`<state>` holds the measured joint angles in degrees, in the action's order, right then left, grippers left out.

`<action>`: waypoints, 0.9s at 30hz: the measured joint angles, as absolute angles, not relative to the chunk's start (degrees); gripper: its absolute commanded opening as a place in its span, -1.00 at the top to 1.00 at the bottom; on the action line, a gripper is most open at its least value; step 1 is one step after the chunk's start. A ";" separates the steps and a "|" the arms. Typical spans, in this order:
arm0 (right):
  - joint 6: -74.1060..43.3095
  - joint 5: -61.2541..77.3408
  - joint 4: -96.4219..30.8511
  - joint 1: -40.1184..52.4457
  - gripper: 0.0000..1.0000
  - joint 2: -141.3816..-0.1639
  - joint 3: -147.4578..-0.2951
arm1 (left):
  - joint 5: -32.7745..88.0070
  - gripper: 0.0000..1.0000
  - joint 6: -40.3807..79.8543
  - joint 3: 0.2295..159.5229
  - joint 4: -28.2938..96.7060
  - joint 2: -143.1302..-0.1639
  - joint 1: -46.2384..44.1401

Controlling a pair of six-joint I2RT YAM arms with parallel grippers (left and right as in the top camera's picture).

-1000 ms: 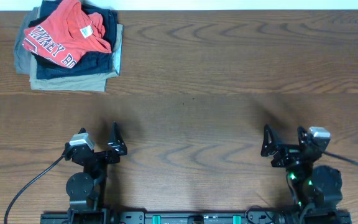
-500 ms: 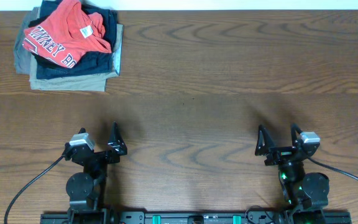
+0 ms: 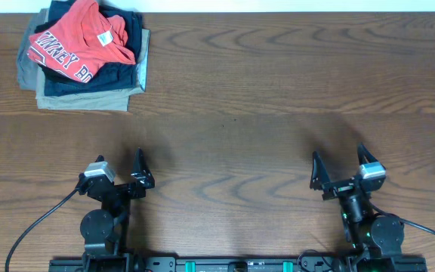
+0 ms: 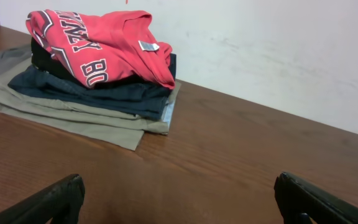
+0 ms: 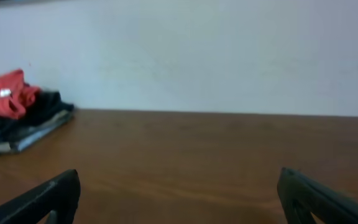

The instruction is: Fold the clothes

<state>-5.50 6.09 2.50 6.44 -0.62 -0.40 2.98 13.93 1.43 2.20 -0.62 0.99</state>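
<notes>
At the far left corner of the table (image 3: 278, 113), a coral-red T-shirt (image 3: 78, 41) lies crumpled on top of a pile of folded garments (image 3: 89, 94), with dark navy and black pieces over khaki ones. White lettering runs across the shirt, and the left wrist view shows a small white label (image 4: 145, 45) at its neck. The shirt is unfolded, bunched and draped over the top of the stack.

The left end effector (image 3: 121, 160) stands at the near edge of the table on the left side. Its jaws are spread wide with nothing between them, well apart from the pile. The right end effector (image 3: 338, 157) stands at the near right, also wide and empty, far from the shirt. Both wrist cameras look across the wood toward a white wall (image 5: 229, 56). In the right wrist view the pile is small and blurred at the left edge.
</notes>
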 measured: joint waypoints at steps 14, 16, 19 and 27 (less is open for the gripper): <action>-3.60 6.00 -3.51 6.42 -0.99 -0.69 -0.40 | 2.98 -0.95 13.93 1.43 2.20 -0.62 0.99; -3.60 6.00 -3.51 6.42 -0.98 -0.69 -0.40 | 2.98 -0.96 13.93 1.43 2.20 -0.62 0.99; -3.60 6.00 -3.51 6.42 -0.98 -0.69 -0.40 | 2.98 -0.96 13.93 1.43 2.20 -0.62 0.99; -3.57 6.00 -3.51 6.42 -0.98 -0.69 -0.40 | 2.98 -0.96 13.93 1.43 2.20 -0.62 0.99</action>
<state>-3.57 6.00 -3.51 6.42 -0.69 -0.40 2.98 13.93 1.43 2.20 -0.62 0.99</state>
